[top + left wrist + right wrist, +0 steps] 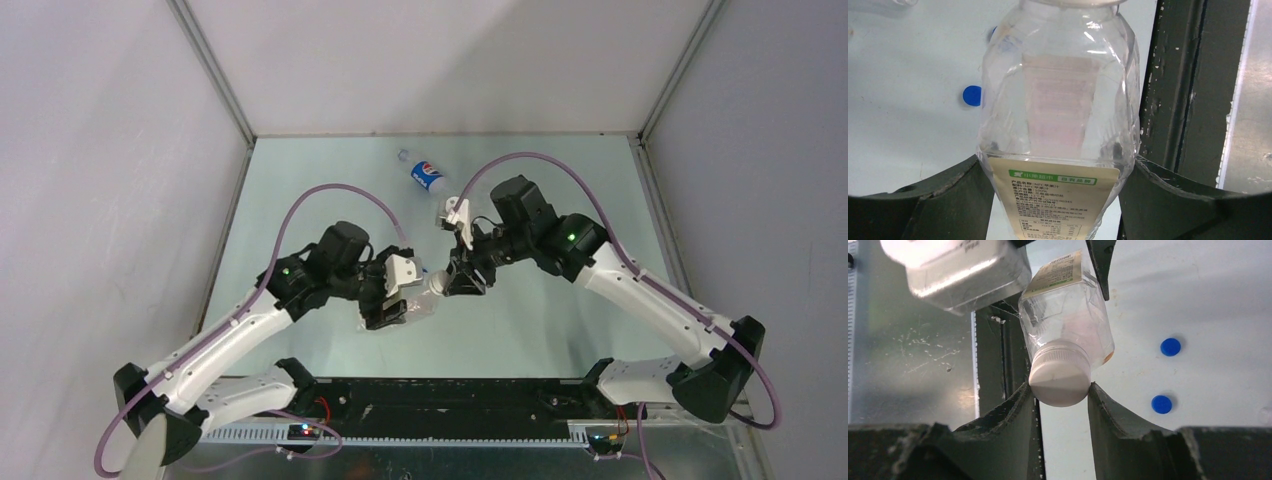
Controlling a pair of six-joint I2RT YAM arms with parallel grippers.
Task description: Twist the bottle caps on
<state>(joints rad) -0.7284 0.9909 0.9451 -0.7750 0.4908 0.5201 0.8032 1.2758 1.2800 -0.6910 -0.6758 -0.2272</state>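
Worktop (330, 180) is the biggest thing here, pale and flat. Both arms reach in over its near edge, toward the middle. The left arm (240, 330) and the right arm (640, 290) meet there, nose to nose, so each can do one half of the job.

Next comes the labelled bottle (1058, 100). It is up in the air over the near middle of the worktop, tipped on its side. The left claw (1058, 200) is pinching its fat body, one finger on each side. I think that is so the bottle cannot spin.

The Pepsi bottle (428, 176) lies on its side near the middle of the far edge, and no claw is touching it.

Then the white cap (1060, 375). It sits on the neck of the held bottle, and the right claw (1060, 405) is pinching it on both sides. That grip looks right for twisting it on. I cannot tell if it is tight yet.

Smallest are two blue caps (1170, 346) (1161, 404). They lie flat on the worktop, apart from each other, off to one side of the held bottle. They look like they are waiting for the other bottles.
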